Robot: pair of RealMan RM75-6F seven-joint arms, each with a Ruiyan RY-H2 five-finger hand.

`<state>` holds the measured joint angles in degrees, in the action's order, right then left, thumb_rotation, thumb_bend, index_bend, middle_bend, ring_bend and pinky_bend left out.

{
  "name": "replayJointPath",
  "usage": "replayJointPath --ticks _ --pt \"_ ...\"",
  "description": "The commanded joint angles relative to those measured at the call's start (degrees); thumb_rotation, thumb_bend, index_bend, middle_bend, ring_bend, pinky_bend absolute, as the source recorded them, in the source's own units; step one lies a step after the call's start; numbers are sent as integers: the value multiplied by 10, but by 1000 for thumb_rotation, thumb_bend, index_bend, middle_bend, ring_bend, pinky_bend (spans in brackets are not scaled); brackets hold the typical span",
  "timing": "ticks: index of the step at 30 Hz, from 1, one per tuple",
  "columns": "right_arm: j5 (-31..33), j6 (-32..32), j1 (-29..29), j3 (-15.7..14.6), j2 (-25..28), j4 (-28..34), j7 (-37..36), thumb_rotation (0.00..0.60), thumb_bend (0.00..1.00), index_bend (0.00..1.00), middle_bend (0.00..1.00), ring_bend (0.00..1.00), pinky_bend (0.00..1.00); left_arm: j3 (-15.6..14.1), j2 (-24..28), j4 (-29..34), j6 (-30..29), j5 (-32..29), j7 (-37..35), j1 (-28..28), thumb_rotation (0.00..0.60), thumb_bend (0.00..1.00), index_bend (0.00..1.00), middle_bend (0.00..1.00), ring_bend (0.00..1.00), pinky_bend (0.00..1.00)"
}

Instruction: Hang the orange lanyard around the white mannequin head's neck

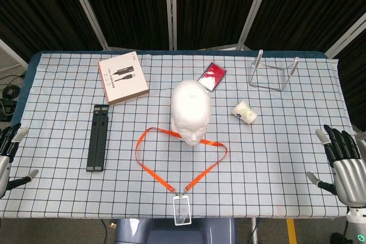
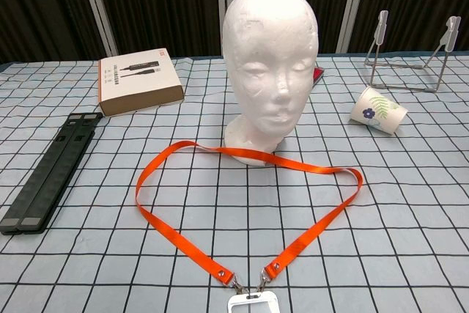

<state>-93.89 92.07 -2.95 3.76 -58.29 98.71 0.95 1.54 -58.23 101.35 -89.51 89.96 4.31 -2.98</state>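
Note:
The white mannequin head [image 1: 190,111] [image 2: 270,60] stands upright at the middle of the checked table. The orange lanyard [image 1: 153,168] [image 2: 173,234] lies flat on the cloth in a loop in front of the head's base; its far strap touches the front of the base. Its clear badge holder [image 1: 181,209] [image 2: 253,303] rests at the near table edge. My left hand [image 1: 8,155] hangs at the table's left edge, fingers apart, holding nothing. My right hand [image 1: 343,162] sits at the right edge, fingers spread and empty. Neither hand shows in the chest view.
A brown box [image 1: 122,78] [image 2: 139,81] lies back left. A black folded stand [image 1: 98,136] [image 2: 50,170] lies on the left. A red phone [image 1: 212,76], a wire rack [image 1: 273,72] [image 2: 409,56] and a tipped paper cup [image 1: 245,111] [image 2: 377,110] are right of the head.

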Motion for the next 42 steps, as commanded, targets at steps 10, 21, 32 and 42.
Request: replayJointPath --ticks 10,21,32,42 --pt "18 -52 -19 -5 -7 -4 -14 600 0 76 0 0 0 2 -7 -11 7 -4 0 -4 600 0 0 0 0 0" --pt "118 -316 -178 36 -62 -16 48 600 126 414 0 0 0 11 -17 -17 40 -36 5 -18 600 0 0 0 0 0" --pt "269 -443 -301 76 -201 -87 161 600 252 449 0 0 0 23 -32 -39 67 -83 19 -28 600 0 0 0 0 0" --pt "350 -448 -349 74 -279 -124 233 600 327 474 0 0 0 24 -39 -50 79 -96 22 -34 600 0 0 0 0 0"
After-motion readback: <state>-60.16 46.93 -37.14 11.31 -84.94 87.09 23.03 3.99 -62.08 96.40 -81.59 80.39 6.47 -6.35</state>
